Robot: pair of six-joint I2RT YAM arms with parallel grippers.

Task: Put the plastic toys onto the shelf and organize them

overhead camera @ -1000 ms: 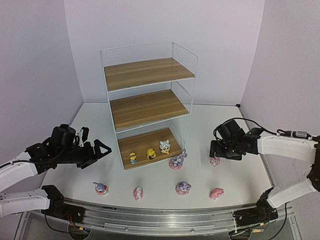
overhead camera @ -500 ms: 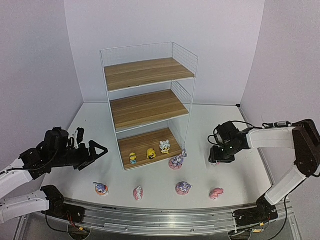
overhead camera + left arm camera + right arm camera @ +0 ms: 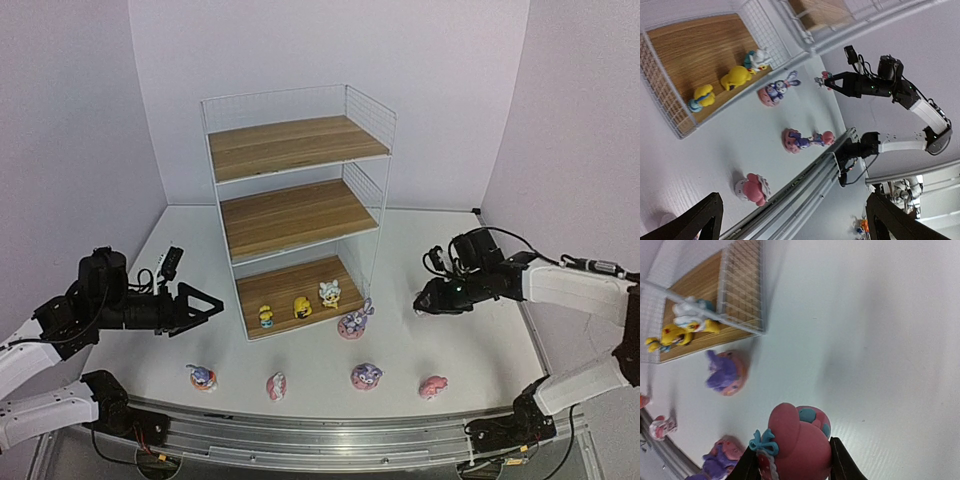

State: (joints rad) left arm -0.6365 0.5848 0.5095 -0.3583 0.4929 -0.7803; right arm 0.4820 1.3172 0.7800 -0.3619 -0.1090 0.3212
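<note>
Right pincer [image 3: 422,300], at 4 o'clock from the shelf [image 3: 300,215], clamps a pink hatted figure [image 3: 795,440] by its sides, clear of the surface [image 3: 480,350], probably for carrying. Left pincer [image 3: 205,303] waits at 8 o'clock, jaws wide and empty. The shelf's wire-grid walls [image 3: 368,195] close its sides; only the 6 o'clock front admits toys; 2 upper boards [image 3: 295,145] lie bare.

The white table [image 3: 470,340] carries the shelf [image 3: 290,150], whose bottom board holds three small figurines [image 3: 302,307]; a purple bunny [image 3: 353,322] sits just beside its front corner, and four more toys [image 3: 366,376] line the near edge
</note>
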